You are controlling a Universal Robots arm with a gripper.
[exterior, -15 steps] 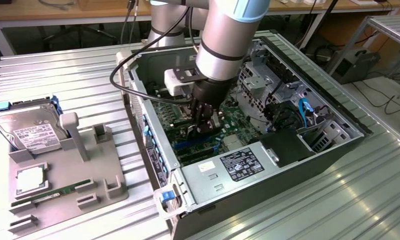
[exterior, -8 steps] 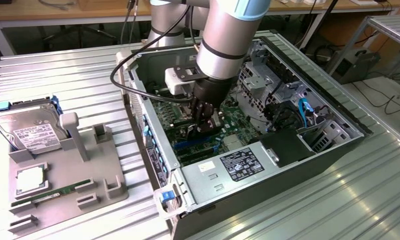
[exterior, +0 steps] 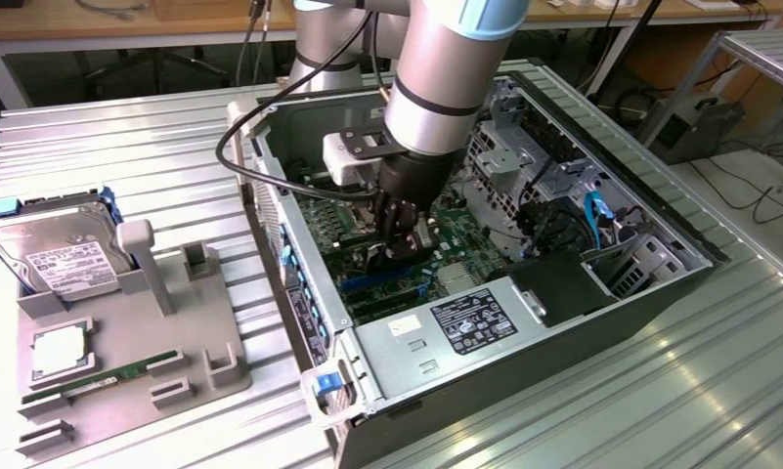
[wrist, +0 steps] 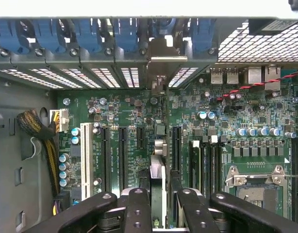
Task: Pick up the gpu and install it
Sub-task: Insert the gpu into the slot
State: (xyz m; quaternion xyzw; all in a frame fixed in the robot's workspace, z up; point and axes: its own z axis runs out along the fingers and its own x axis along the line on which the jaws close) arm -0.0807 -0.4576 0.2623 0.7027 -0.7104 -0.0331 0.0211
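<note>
On the exterior view's left, a hard drive (exterior: 55, 256) stands in a gray tray (exterior: 215, 366). To its right, inside the open computer case (exterior: 496, 391), the gripper (exterior: 399, 252) hangs over the motherboard (wrist: 115, 111). Its fingers (wrist: 138, 208) are closed narrowly on the gpu (wrist: 157, 177), which stands edge-on between them.

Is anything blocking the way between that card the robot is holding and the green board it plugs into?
Nothing visible does. The gpu, gripped edge-on in the jaws, is right above the motherboard, and the cable bundle lies off at the board's edge, well clear.
</note>
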